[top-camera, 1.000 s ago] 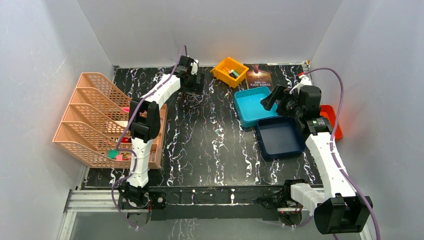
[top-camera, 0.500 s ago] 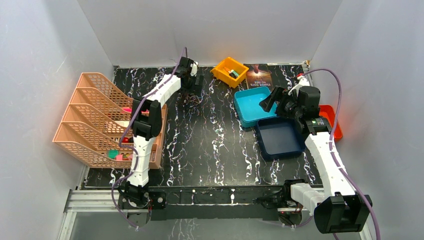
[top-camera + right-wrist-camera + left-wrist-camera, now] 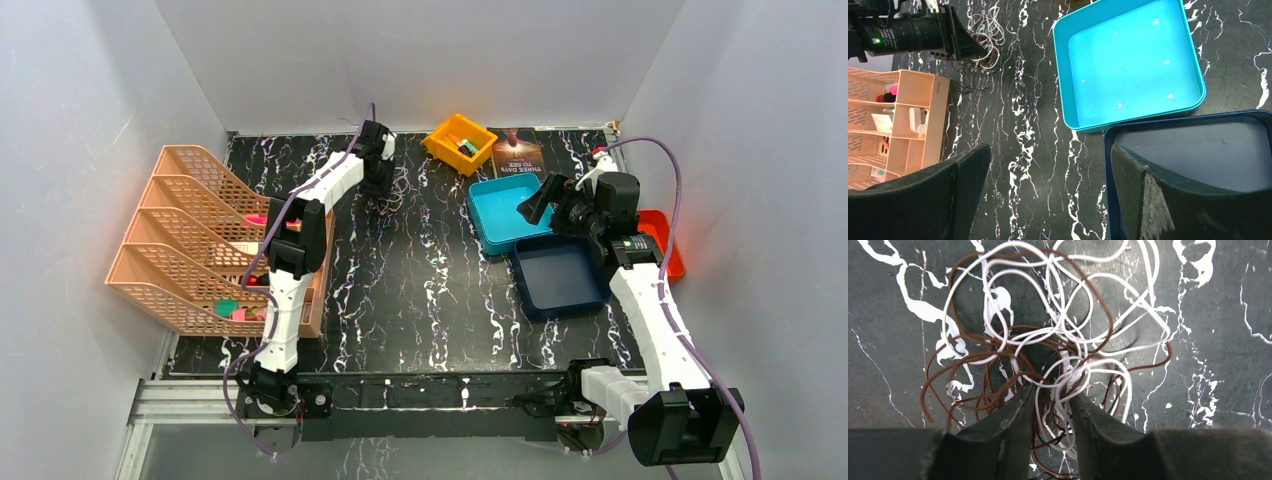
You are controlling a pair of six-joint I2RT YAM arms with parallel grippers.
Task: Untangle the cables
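Note:
The cables point(image 3: 1058, 340) are a loose clump of thin white and reddish-brown loops on the black marbled table, also seen as the cables point(image 3: 391, 196) at the far middle and the cables point(image 3: 987, 27) in the right wrist view. My left gripper point(image 3: 1050, 390) points down into the clump. Its jaws are narrowed around several strands, with a gap and slack loops still between them. The left gripper point(image 3: 380, 183) stands low over the tangle. My right gripper point(image 3: 1050, 155) is wide open and holds nothing, hovering as the right gripper point(image 3: 538, 203) above the trays.
A teal tray point(image 3: 500, 215) and a navy tray point(image 3: 560, 280) lie right of centre, with a red tray point(image 3: 668, 240) behind the right arm. An orange bin point(image 3: 459, 143) and a book point(image 3: 517, 153) sit at the back. A peach file rack point(image 3: 185, 235) fills the left side.
The left gripper has dropped onto the clump and its jaws have closed in from wide open to around the strands. The right arm has stayed still.

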